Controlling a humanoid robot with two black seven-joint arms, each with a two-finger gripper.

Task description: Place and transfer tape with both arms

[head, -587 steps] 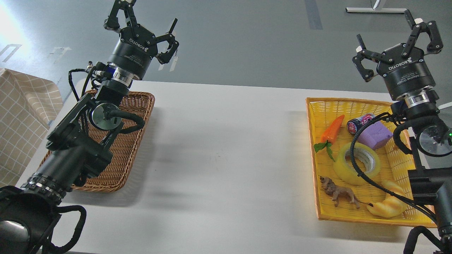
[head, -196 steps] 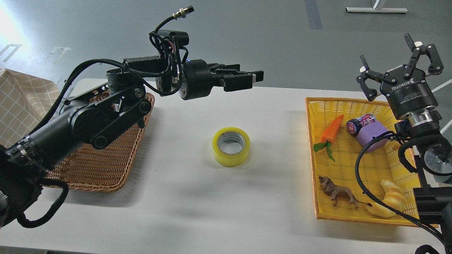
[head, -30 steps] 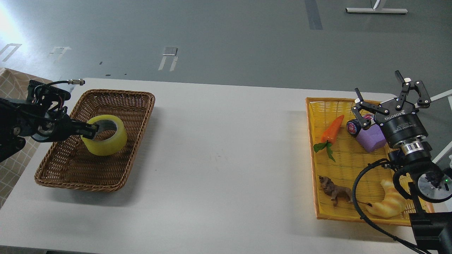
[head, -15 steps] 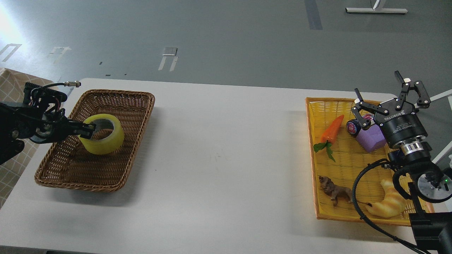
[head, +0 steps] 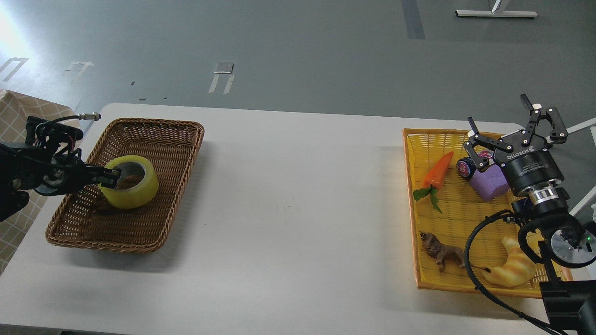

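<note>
The yellow tape roll (head: 132,185) with its grey-white core is inside the brown wicker basket (head: 163,139) at the table's left, low over the basket floor. My left gripper (head: 111,176) reaches in from the left edge and is shut on the roll's near wall, one finger inside the core. My right gripper (head: 517,128) is open and empty, held above the back right of the yellow basket (head: 412,186).
The yellow basket holds a toy carrot (head: 437,171), a purple block (head: 488,180), a small can (head: 465,165), a toy lion (head: 442,253) and a croissant toy (head: 512,267). A checked cloth (head: 14,111) lies off the table's left end.
</note>
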